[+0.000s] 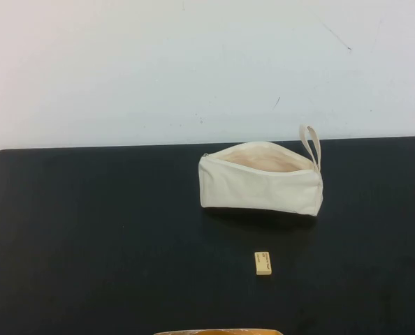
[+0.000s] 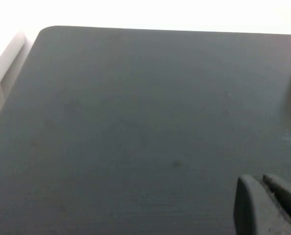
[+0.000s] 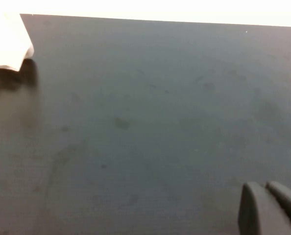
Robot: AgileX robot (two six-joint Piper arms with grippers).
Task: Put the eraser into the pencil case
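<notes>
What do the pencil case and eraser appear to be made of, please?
Pencil case: probably matte cream canvas, since it slumps softly. Eraser: seemingly rubber or vinyl, a smooth cream block with printed marks. Left gripper and right gripper are over bare table, holding nothing.

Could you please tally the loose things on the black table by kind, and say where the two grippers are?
Pencil case: 1, zipper open
Eraser: 1, on the table, apart from the case
Total: 2
Left gripper and right gripper: each low above bare table, both holding nothing.
</notes>
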